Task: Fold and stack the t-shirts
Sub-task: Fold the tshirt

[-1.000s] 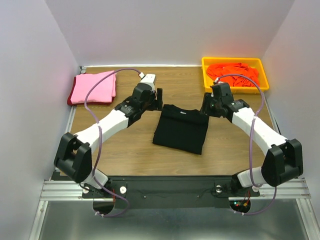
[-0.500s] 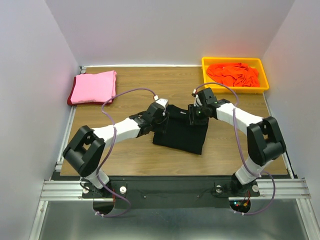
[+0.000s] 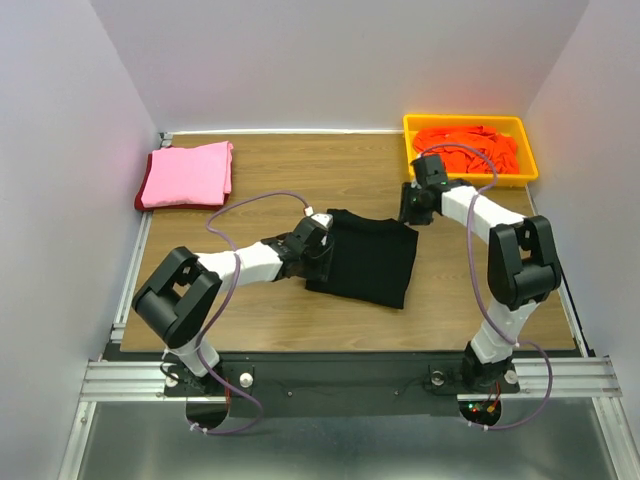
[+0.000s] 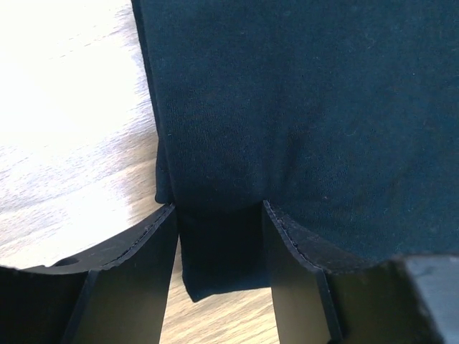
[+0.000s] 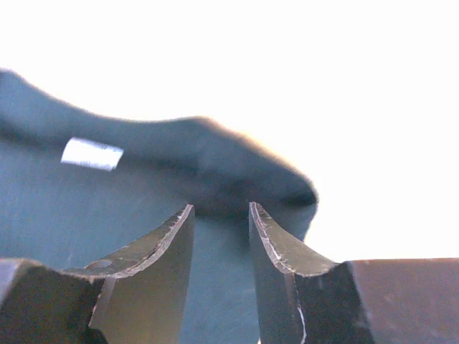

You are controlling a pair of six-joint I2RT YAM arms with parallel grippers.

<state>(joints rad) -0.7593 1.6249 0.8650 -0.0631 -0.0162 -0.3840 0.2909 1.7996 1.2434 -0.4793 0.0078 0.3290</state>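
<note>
Black shirt (image 3: 365, 262) lies folded mid-table (image 3: 300, 170). Left arm stretches low, its tool (image 3: 322, 252) apart astride the shirt's left edge. Right arm is bent back, its tool (image 3: 408, 207) narrowly apart at the collar edge. White tag (image 5: 92, 154) unreadable.

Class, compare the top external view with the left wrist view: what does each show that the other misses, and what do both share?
Only the top external view shows the folded pink cloth t-shirt, the yellow plastic tray of bright orange t-shirts, and the right tool at the black cloth t-shirt's far right corner. Only the left wrist view shows that shirt's edge lying between the left tool's spread fingers. Both show the black t-shirt, the left tool and the brown wooden table.
</note>
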